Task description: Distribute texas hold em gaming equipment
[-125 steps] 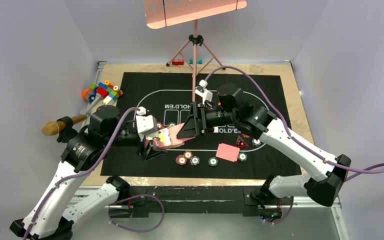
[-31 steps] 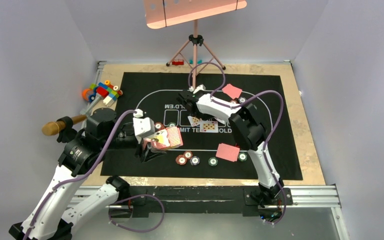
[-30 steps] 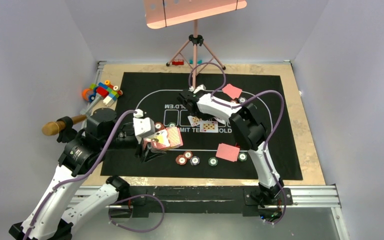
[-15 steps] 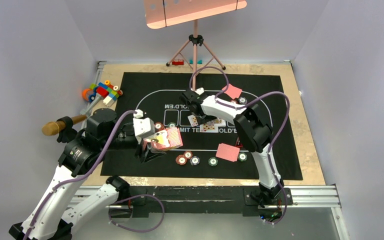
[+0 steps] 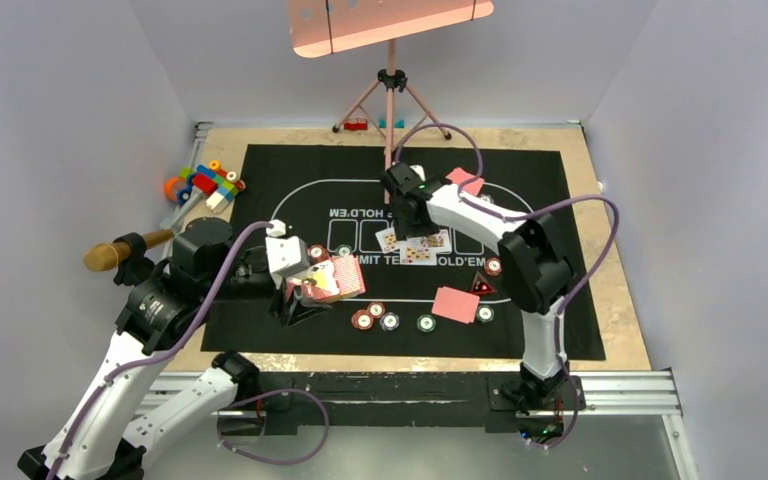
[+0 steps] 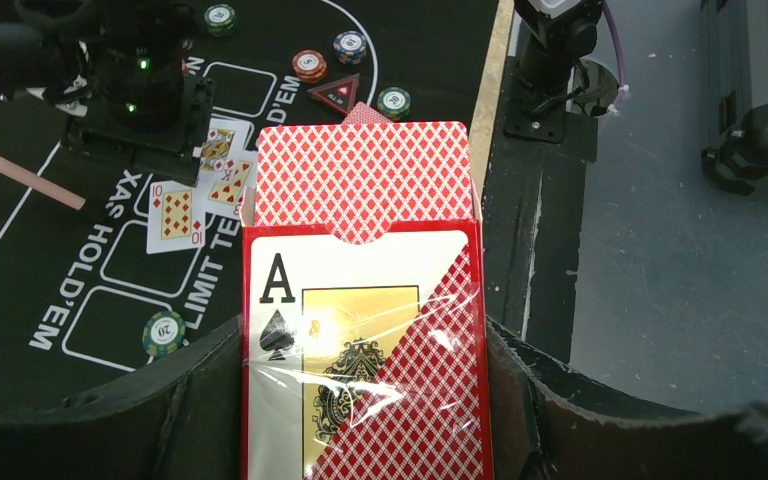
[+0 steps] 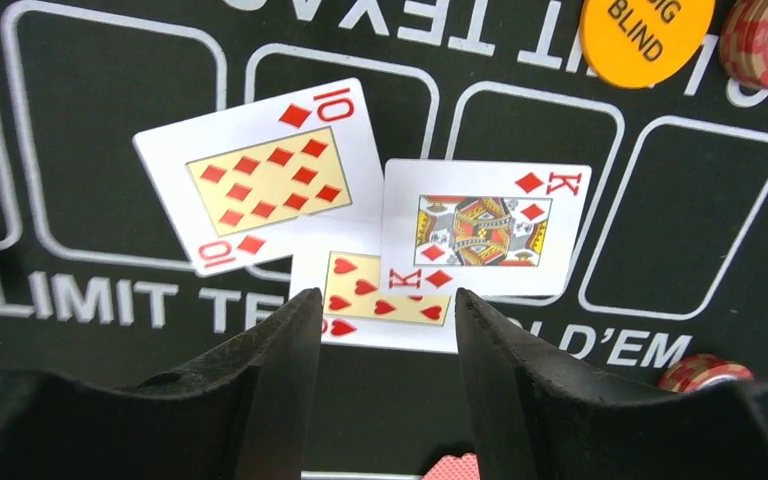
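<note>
My left gripper (image 5: 310,290) is shut on a red card box (image 6: 365,340) with an ace of spades on its face; red-backed cards (image 6: 365,180) stick out of its top. My right gripper (image 7: 388,310) hangs open and holds nothing, just above three face-up cards: a ten of diamonds (image 7: 270,175), a king of diamonds (image 7: 485,220) and a hearts card (image 7: 380,300) partly under them. From above, these cards (image 5: 415,243) lie mid-mat. Face-down cards (image 5: 455,304) (image 5: 465,180), striped chips (image 5: 376,315), a dark triangle (image 5: 479,285) and an orange button (image 7: 645,25) lie around.
The black printed mat (image 5: 290,170) covers most of the table. Colourful toy blocks (image 5: 205,182) and a wooden-handled tool (image 5: 125,250) sit off its left side. A tripod (image 5: 390,80) stands at the back. More chips (image 5: 316,251) lie near the left gripper.
My right gripper has opened and shifted right, leaving a third face-up card, the king of diamonds, on the mat. The left arm has not moved.
</note>
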`<state>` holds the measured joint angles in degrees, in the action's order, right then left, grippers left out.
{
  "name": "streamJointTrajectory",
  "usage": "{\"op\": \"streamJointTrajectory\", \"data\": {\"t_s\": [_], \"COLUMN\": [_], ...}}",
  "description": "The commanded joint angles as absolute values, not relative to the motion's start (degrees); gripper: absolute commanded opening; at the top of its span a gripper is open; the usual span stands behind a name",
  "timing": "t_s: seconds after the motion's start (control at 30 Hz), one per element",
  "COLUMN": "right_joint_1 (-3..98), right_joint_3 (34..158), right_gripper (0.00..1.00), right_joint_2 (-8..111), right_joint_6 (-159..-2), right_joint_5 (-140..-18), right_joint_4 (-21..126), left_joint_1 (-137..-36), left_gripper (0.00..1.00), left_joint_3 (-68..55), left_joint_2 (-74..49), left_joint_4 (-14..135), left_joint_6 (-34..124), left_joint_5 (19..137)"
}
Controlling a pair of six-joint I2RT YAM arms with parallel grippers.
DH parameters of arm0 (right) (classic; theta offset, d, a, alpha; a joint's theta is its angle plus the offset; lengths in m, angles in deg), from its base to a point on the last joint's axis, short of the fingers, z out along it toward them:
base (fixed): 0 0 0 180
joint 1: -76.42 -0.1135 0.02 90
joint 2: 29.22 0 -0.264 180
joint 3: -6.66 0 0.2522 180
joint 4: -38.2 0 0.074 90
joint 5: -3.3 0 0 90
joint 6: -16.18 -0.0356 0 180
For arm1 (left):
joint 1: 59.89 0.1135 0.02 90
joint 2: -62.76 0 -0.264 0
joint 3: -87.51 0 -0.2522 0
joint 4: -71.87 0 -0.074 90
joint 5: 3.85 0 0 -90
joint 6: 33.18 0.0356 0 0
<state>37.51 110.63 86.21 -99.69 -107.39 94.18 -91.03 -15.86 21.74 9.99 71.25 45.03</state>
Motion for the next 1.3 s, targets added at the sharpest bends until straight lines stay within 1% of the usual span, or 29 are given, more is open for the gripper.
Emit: {"op": "streamJointTrajectory", "data": {"t_s": [0.0,0.07,0.13,0.17,0.23,0.3,0.47,0.6,0.73,0.87,1.03,1.27], "right_joint_1": [40.4,41.1,41.5,41.5,41.5,41.5,40.4,37.7,34.1,32.2,31.4,31.1], "right_joint_3": [106.1,103.5,102.2,102.2,102.2,100.9,90.8,90.3,92.4,92.3,92.5,91.8], "right_gripper": [0.54,0.55,0.6,0.64,0.76,0.83,0.89,0.92,0.93,0.95,0.96,0.98], "right_joint_2": [75.9,69.0,62.7,59.8,55.5,51.7,41.6,39.0,39.8,40.7,41.4,41.1], "right_joint_6": [-102.7,-103.7,-105.0,-105.7,-107.5,-110.0,-121.3,-122.6,-121.8,-122.4,-120.6,-122.1], "right_joint_5": [-94.3,-87.8,-80.7,-77.5,-70.4,-62.2,-50.5,-49.8,-50.9,-51.3,-49.7,-50.8], "right_joint_4": [88.9,86.5,85.1,84.8,84.4,82.8,67.6,67.0,70.0,68.9,68.1,67.8], "left_joint_1": [-90.6,-90.5,-90.5,-90.5,-90.5,-90.6,-90.6,-90.6,-90.6,-90.6,-90.6,-90.5], "left_gripper": [0.0,0.0,0.0,0.0,0.0,0.0,0.0,0.0,0.0,0.0,0.0,0.0], "left_joint_3": [-16.3,-16.5,-16.7,-16.9,-17.5,-18.4,-20.0,-20.6,-20.4,-20.0,-20.3,-21.1], "left_joint_2": [22.5,22.6,22.8,22.9,23.1,23.3,23.4,22.9,21.9,21.1,20.7,20.2], "left_joint_4": [11.9,11.8,11.9,12.1,12.4,13.2,14.3,16.4,18.5,19.2,18.8,21.6], "left_joint_6": [71.0,71.0,71.2,71.2,71.1,70.8,70.5,69.8,69.3,69.1,69.7,69.2], "left_joint_5": [44.2,44.3,44.3,44.2,44.2,44.3,45.0,46.3,46.9,47.5,45.5,47.9]}}
